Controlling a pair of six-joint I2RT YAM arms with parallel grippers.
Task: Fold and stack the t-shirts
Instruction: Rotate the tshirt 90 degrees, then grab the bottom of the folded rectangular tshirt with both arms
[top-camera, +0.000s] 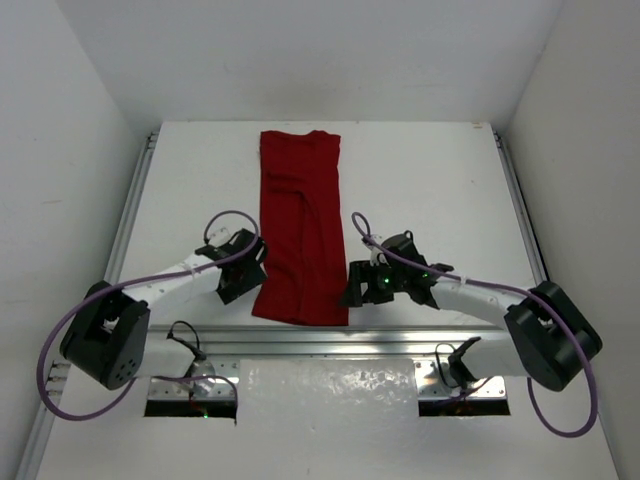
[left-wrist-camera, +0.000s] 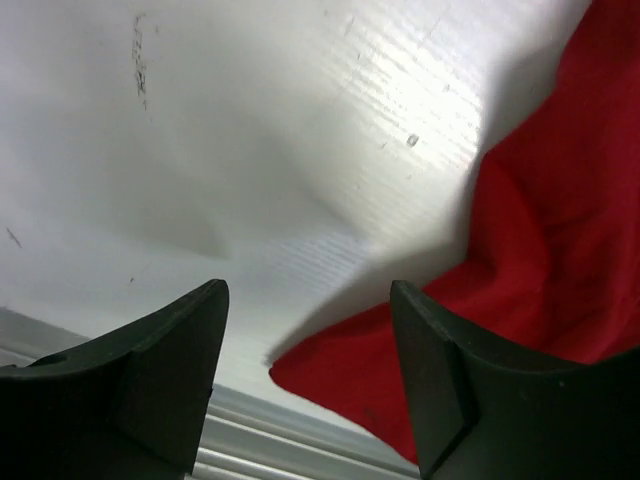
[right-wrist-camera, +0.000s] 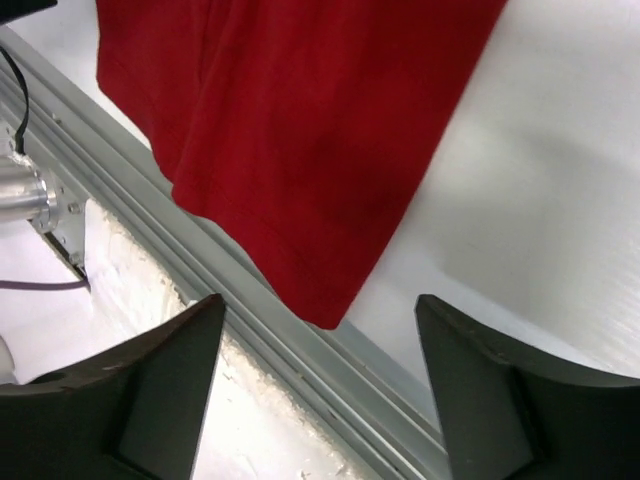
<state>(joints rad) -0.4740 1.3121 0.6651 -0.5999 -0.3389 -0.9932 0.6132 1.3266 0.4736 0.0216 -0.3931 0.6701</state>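
The t-shirt (top-camera: 300, 225) is dark red and lies as a long narrow strip down the middle of the white table (top-camera: 440, 190), its lower hem at the near edge. My left gripper (top-camera: 252, 272) hovers at the strip's near left corner. In the left wrist view that gripper (left-wrist-camera: 308, 300) is open, and the corner of the t-shirt (left-wrist-camera: 540, 230) lies below the gap, untouched. My right gripper (top-camera: 357, 285) is at the near right corner. In the right wrist view it (right-wrist-camera: 320, 310) is open, with the t-shirt (right-wrist-camera: 300, 120) corner just ahead of the fingertips.
An aluminium rail (top-camera: 300, 340) runs along the table's near edge, right under the shirt's hem, and shows in both wrist views (left-wrist-camera: 260, 440) (right-wrist-camera: 300, 350). More rails line the left (top-camera: 135, 210) and right (top-camera: 520, 200) sides. White walls enclose the table.
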